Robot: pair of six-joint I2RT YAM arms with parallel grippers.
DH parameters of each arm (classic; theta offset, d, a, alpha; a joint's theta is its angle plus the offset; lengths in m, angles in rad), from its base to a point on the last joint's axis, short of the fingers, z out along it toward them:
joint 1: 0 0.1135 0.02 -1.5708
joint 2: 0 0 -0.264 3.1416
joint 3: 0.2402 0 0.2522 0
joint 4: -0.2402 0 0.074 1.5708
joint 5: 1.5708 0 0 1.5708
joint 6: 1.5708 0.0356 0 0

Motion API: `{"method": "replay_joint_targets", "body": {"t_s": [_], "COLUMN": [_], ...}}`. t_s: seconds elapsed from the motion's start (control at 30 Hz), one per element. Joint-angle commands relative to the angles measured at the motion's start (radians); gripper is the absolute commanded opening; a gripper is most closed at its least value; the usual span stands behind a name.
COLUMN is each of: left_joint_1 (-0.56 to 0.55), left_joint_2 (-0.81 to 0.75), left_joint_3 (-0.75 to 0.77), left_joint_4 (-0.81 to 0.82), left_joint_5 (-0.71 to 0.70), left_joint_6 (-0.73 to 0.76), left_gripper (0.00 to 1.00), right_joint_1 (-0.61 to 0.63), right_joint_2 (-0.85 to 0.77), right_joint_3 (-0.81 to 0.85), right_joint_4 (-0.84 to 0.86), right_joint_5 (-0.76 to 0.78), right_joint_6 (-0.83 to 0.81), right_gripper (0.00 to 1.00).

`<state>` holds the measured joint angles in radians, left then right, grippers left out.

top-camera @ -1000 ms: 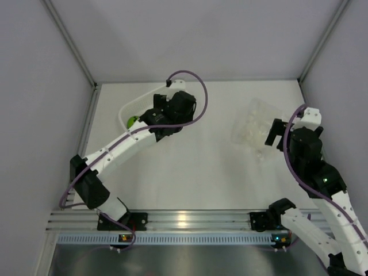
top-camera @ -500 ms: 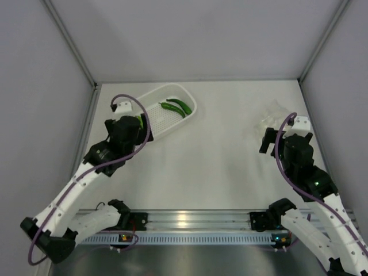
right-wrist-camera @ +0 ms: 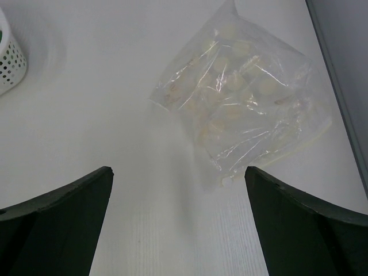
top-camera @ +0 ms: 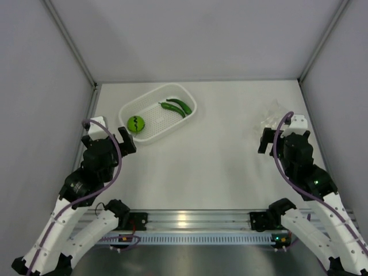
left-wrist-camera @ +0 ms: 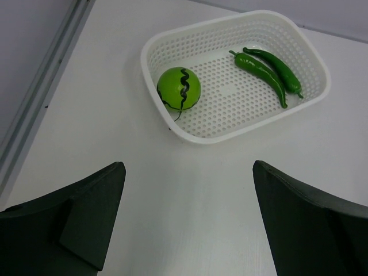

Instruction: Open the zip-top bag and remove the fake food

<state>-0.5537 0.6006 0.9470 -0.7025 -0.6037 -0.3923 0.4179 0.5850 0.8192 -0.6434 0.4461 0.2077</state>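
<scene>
The transparent crinkly zip-top bag [right-wrist-camera: 244, 92] lies flat on the table at the far right [top-camera: 272, 113], with nothing green inside. The fake food sits in a white perforated basket [left-wrist-camera: 299, 49]: a lime-green ball with dark marks [left-wrist-camera: 179, 89] [top-camera: 136, 123] at its left end and two slim dark green pods [left-wrist-camera: 267, 70] [top-camera: 176, 107] at its right end. My left gripper [left-wrist-camera: 188, 221] [top-camera: 108, 140] hangs open over bare table, near side of the basket. Short of the bag, my right gripper [right-wrist-camera: 178, 227] [top-camera: 283, 140] is open and holds nothing.
Grey walls close the table on the left, back and right, with metal posts [top-camera: 70, 41] in the back corners. The basket [top-camera: 157, 112] stands at the back left. An aluminium rail [top-camera: 184, 221] carrying both arm bases runs along the near edge.
The left arm pulled back from over the basket toward the near left, uncovering the ball and pods. The right arm drew back a little from the bag, which now lies flatter at the far right.
</scene>
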Motion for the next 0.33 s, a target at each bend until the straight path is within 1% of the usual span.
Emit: {"method": "replay_joint_targets", "body": {"t_s": [0.0,0.03,0.1,0.3], "left_joint_1": [0.063,0.089,0.119,0.14], "left_joint_2": [0.002,0.004,0.004,0.002], "left_joint_3": [-0.008,-0.01,-0.016,-0.02], "left_joint_4": [0.043,0.047,0.06,0.061], "left_joint_5": [0.045,0.092,0.125,0.148], "left_joint_6": [0.032,0.035,0.044,0.047], "left_gripper": [0.98,0.98,0.98,0.98], "right_joint_1": [0.007,0.005,0.005,0.007], "right_joint_2": [0.012,0.012,0.013,0.012], "right_joint_3": [0.043,0.044,0.044,0.051], "right_joint_4": [0.04,0.042,0.045,0.044], "right_joint_5": [-0.012,-0.015,-0.014,-0.006], "right_joint_6": [-0.008,-0.002,-0.001,0.001], "right_gripper": [0.99,1.0,0.99,1.0]}}
